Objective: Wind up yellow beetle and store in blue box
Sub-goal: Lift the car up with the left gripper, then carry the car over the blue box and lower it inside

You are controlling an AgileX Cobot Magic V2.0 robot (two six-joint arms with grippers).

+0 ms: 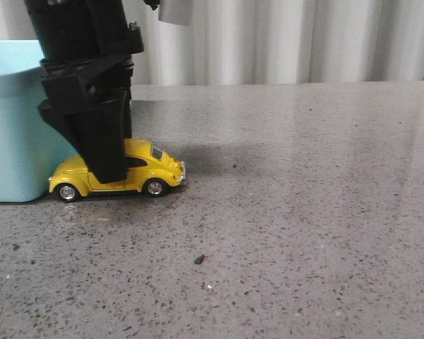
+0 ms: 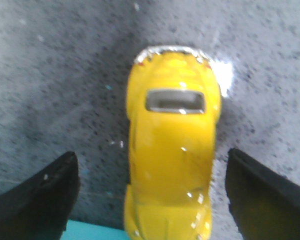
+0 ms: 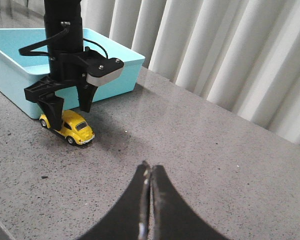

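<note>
Nearest thing: one small dark speck is seen on the grey stone table, in front of the yellow beetle and well apart from it.
Count: one yellow beetle, one blue box, two grippers and one pleated curtain are counted.
Beetle place: the beetle stands on its four wheels on the table, just beside the blue box's near wall; whether its box-side end touches the wall cannot be told.
Beetle axis: the long axis is laid roughly across the front view, with one end turned to the box and the other turned away from it, toward the open table.
Left gripper: the left gripper is held upright over the beetle, its jaws set wide; in the left wrist view one dark finger is seen on each side of the yellow roof, with table showing in both gaps, so nothing is gripped.
Right gripper: the right gripper is kept well apart from the beetle and the box, its jaws pressed together on nothing.
</note>
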